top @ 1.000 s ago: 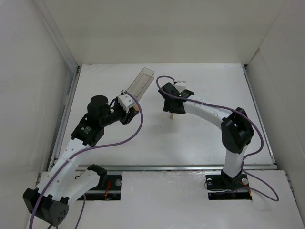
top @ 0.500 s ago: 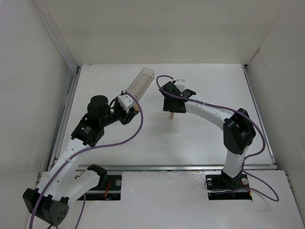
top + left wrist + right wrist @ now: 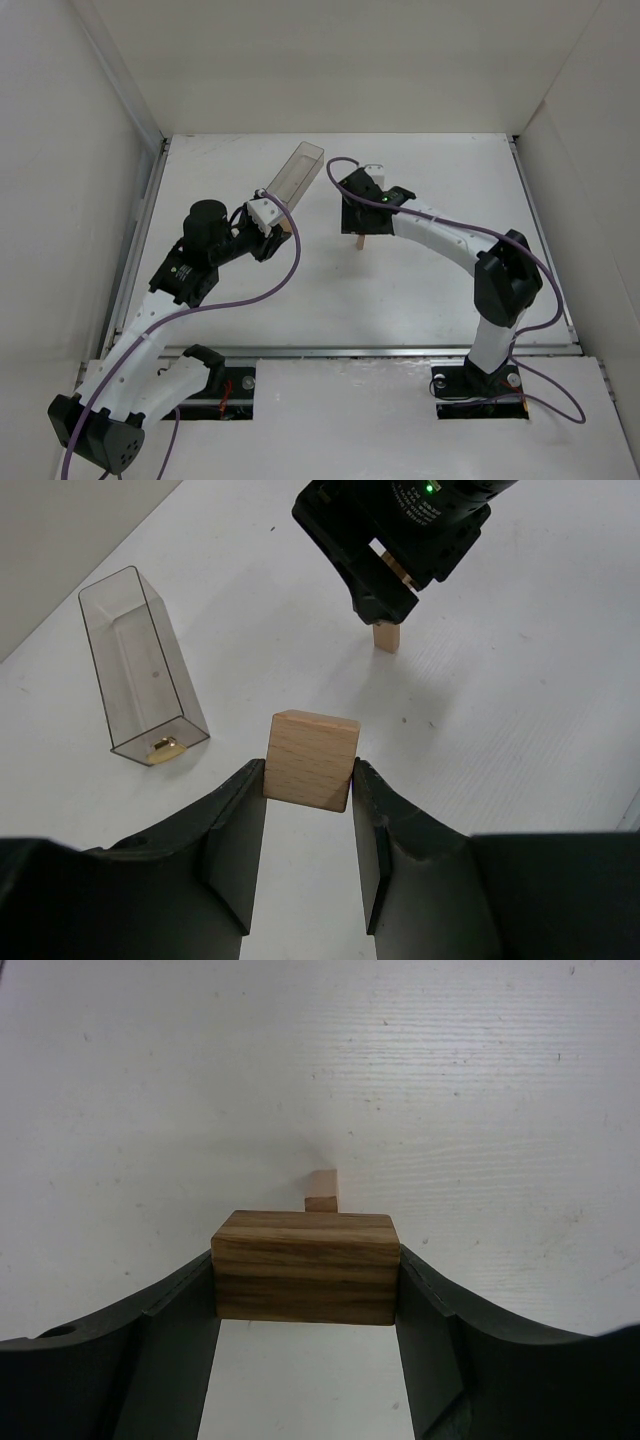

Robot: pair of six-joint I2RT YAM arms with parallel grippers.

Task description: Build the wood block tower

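My left gripper is shut on a light-tan wood block and holds it above the table. My right gripper is shut on a dark striped wood block, held crosswise. A small tan block stands upright on the table just under and beyond the right gripper; it also shows in the left wrist view and the right wrist view. No stacked tower shows apart from this single upright block. The left gripper is to the left of it.
A clear plastic box lies on its side behind the left gripper, with a small brass piece at its open end. White walls close in the table on three sides.
The right arm's elbow has swung slightly to the right and its gripper has edged a little farther back over the upright block. The left arm has not moved.
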